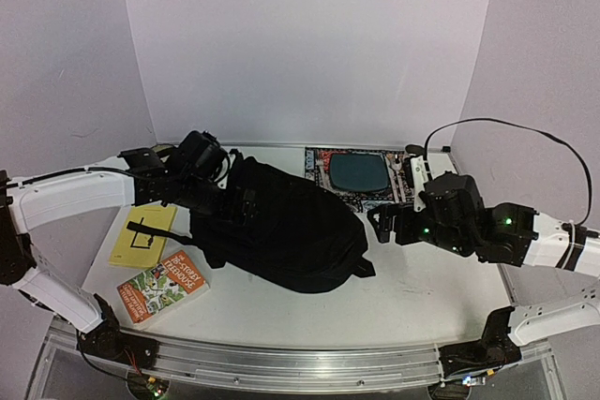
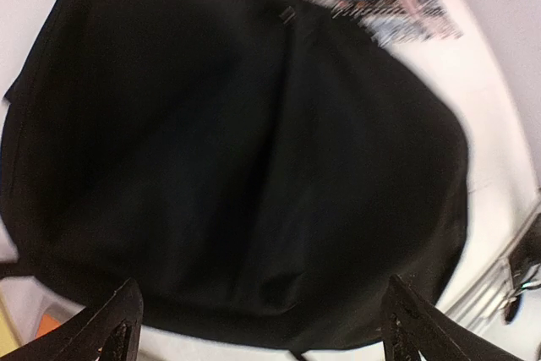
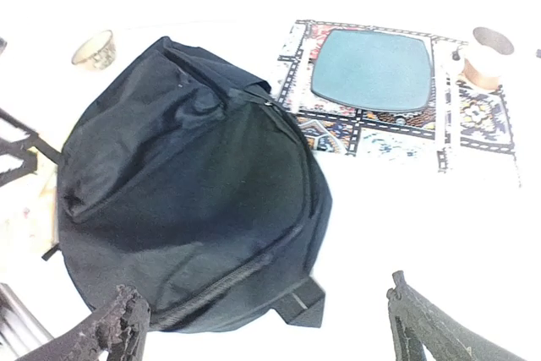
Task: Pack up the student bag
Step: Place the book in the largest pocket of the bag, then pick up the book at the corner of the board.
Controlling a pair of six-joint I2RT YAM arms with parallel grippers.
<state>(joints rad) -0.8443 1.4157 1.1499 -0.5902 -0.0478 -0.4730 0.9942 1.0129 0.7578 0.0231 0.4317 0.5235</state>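
Closest to the lens, a colourful book is seen on the tabletop, with a yellow pad laid just behind it. The left fingers are spread apart, gripping nothing, over the student bag, which is laid flat at mid-tabletop. Behind it, a patterned sheet is placed. The right fingers are likewise parted and empty, near the bag's right end.

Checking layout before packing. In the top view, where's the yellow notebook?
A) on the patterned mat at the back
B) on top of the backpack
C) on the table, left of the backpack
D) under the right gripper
C: the yellow notebook lies flat on the table to the left of the black backpack, just behind the colourful paperback.
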